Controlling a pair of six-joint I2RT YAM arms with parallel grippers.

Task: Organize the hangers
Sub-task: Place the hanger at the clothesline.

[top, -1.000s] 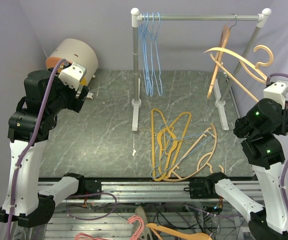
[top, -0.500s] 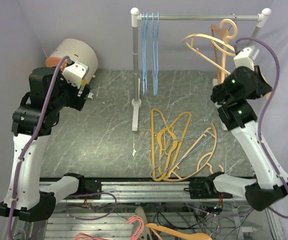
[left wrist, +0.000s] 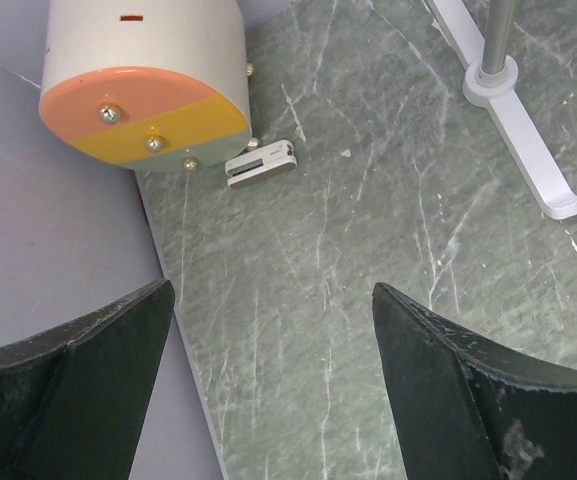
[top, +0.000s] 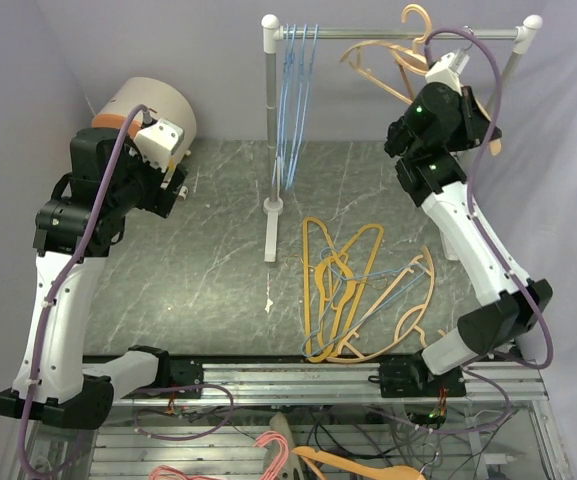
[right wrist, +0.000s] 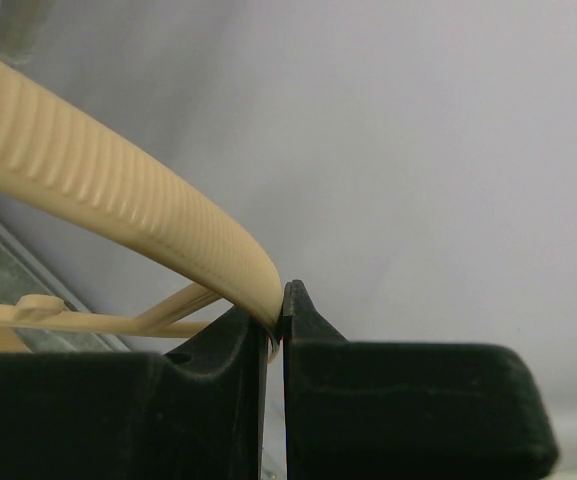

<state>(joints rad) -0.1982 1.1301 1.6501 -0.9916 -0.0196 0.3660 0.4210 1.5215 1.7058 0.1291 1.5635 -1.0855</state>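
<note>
- Right end effector (right wrist: 276, 300) clenched on a ribbed tan hanger (right wrist: 118, 195), upper right, by the rail (top: 388, 34).
- Left end effector (left wrist: 268, 295) released, empty.
- Thin blue hangers (top: 293, 100) hang on the rail.
- Orange-tan pile (top: 353, 290) lies on the tabletop (top: 198, 260), lower centre.

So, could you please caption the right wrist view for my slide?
Right gripper shut on the ribbed arm of a tan hanger, pale wall behind.

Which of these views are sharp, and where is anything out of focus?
Top view: even light, sharp throughout. Left wrist: marbled table crisp, dark fingers softer. Right wrist: ribbed tan hanger sharp, background blurred.
</note>
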